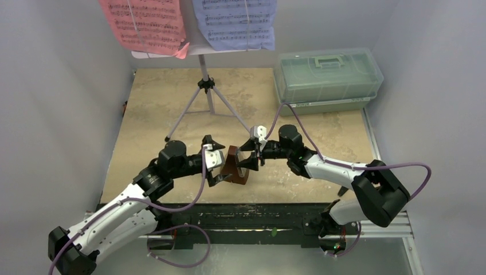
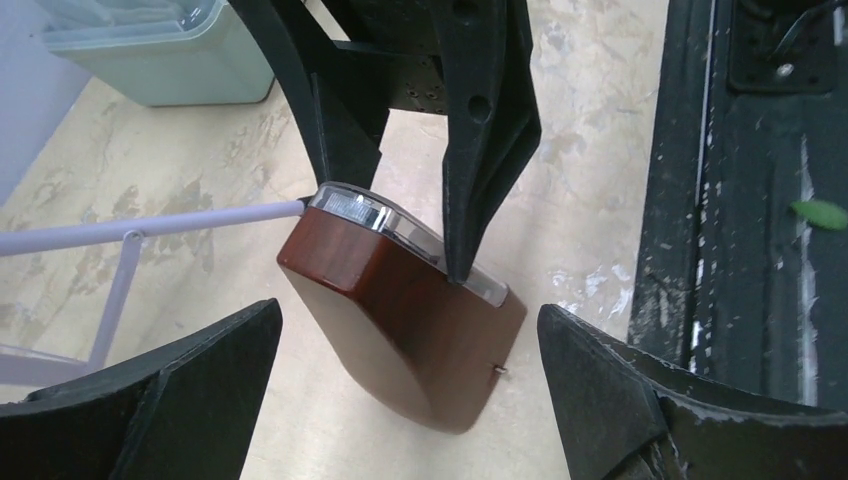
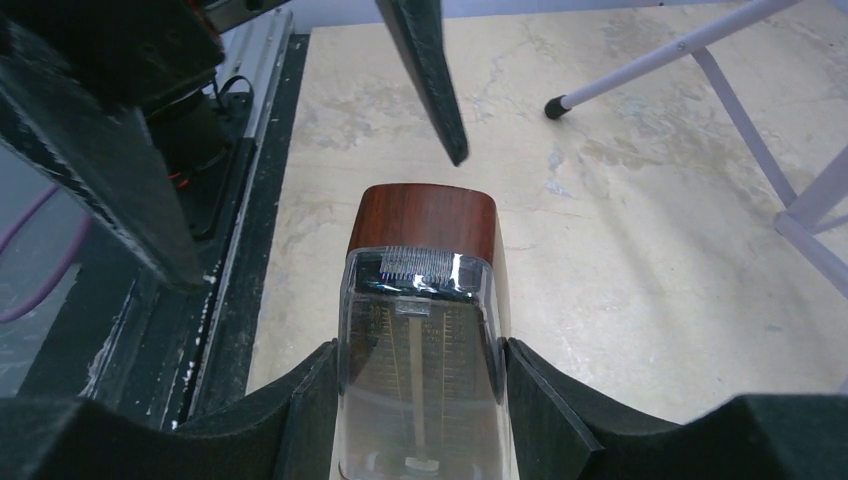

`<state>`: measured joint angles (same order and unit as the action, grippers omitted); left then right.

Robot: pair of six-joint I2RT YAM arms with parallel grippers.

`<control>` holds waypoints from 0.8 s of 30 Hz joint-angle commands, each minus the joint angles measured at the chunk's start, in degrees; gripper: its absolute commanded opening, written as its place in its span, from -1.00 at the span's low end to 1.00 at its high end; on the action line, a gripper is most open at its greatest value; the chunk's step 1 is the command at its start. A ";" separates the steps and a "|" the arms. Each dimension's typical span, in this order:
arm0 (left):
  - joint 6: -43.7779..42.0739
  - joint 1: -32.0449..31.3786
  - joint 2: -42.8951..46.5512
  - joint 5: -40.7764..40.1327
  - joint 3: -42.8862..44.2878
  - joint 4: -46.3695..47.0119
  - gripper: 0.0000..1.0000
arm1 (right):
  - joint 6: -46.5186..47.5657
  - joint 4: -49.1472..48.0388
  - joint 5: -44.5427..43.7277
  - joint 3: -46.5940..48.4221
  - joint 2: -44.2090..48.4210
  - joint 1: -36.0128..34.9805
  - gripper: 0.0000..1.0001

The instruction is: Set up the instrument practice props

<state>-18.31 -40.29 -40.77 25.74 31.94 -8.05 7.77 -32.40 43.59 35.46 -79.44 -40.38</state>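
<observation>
My right gripper (image 3: 418, 350) is clamped on the brown metronome (image 3: 425, 225), which is tilted low over the near part of the table (image 1: 155, 109), while my left gripper (image 1: 216, 161) gapes wide around it, gripping nothing. Farther back the music stand (image 1: 206, 86) is up and carries the pink sheet (image 1: 146, 26) and the blue sheet (image 1: 235, 23), so I judge that only setting the metronome upright remains.

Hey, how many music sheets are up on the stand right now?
2. On the stand, a pink sheet hangs at the left and a blue sheet at the right. The overhead view's top edge crops both, and any sheet behind them would be hidden.
</observation>
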 commanded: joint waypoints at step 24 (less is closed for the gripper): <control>-7.50 -6.94 -9.97 -10.38 -9.78 19.53 0.38 | -2.61 2.52 -0.27 0.85 3.12 -0.08 0.34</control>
<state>-24.45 -44.97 -51.75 18.57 24.16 10.09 8.21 -30.33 46.00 35.77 -78.78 -40.45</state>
